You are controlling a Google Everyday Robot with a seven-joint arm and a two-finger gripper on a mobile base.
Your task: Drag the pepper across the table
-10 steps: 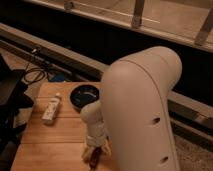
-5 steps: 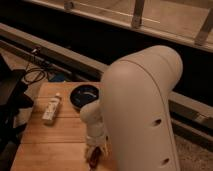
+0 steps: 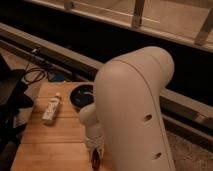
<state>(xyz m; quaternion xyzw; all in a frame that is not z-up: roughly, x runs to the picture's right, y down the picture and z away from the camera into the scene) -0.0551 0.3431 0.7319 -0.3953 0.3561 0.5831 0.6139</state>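
The light wooden table [image 3: 55,135] fills the lower left of the camera view. My large white arm [image 3: 135,110] covers its right side. My gripper [image 3: 96,156] points down at the table's near part, at the bottom of the view. A small dark red thing, likely the pepper [image 3: 95,159], shows right at the fingertips, touching or just above the wood. Most of it shows between and below the fingers.
A white bottle [image 3: 51,109] lies on the table's left part. A dark round bowl [image 3: 82,95] stands at the far edge, behind the arm. Black equipment [image 3: 12,95] and cables [image 3: 35,75] sit left of the table. A dark ledge and railing run behind.
The gripper has dropped slightly lower toward the near edge of the table with the dark red thing at its tips. The bottle and bowl have not moved.
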